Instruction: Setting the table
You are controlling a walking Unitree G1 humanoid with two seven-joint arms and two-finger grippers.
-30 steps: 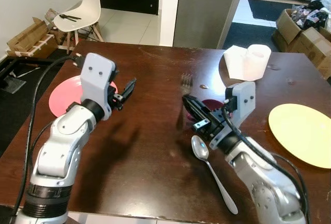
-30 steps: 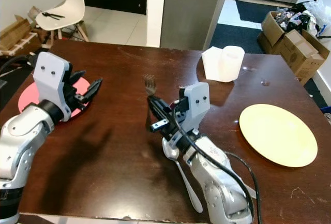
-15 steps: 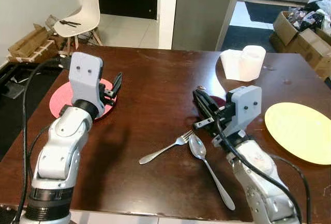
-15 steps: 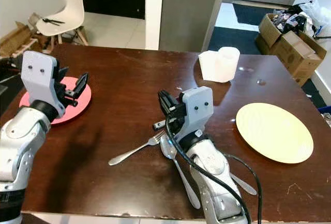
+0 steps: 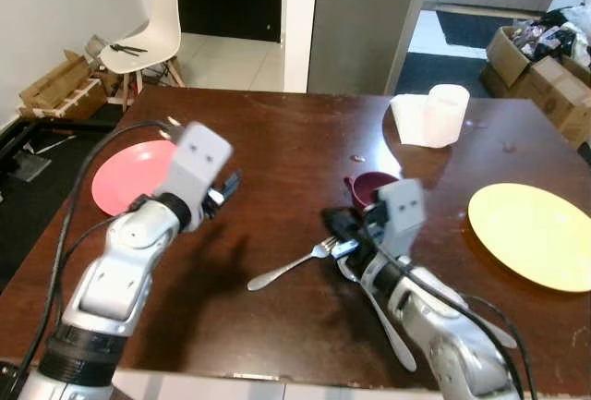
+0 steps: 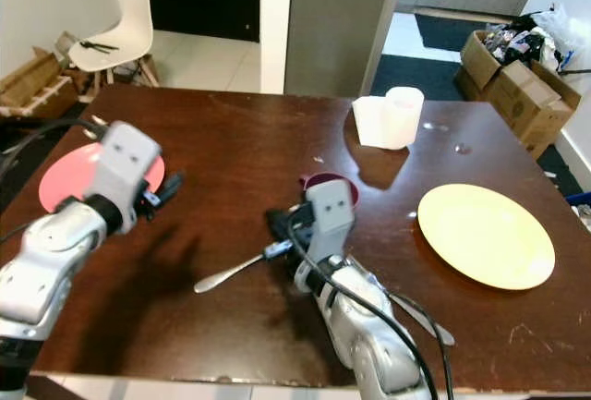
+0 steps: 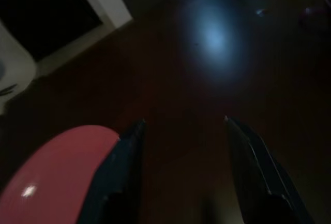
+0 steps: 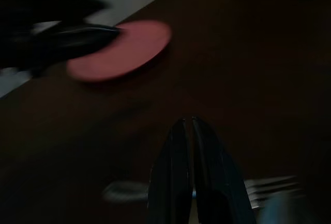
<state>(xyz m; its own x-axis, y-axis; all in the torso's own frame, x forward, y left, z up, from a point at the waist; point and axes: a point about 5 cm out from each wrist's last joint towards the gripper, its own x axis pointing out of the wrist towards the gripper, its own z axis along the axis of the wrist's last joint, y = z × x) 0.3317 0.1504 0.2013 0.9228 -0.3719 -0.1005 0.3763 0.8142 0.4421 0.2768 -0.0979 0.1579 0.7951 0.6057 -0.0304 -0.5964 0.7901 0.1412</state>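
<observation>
Head stereo pair looks down and forward over the brown table (image 5: pixel 277 141). Wrist cams sit low and close, both catching the pink plate (image 7: pixel 46 172).

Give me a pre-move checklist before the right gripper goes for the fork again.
1. Silver metal fork lying flat on the dark wooden table: ok.
2. Right gripper free of cutlery, fingers together above the fork's tines: ok.
3. Fork apart from the silver spoon: cannot tell, the right arm covers the spot.
4. Left gripper open and away from the fork, near the round pink plate: ok.
5. Small maroon cup stands just behind the right gripper: not ok.
</observation>
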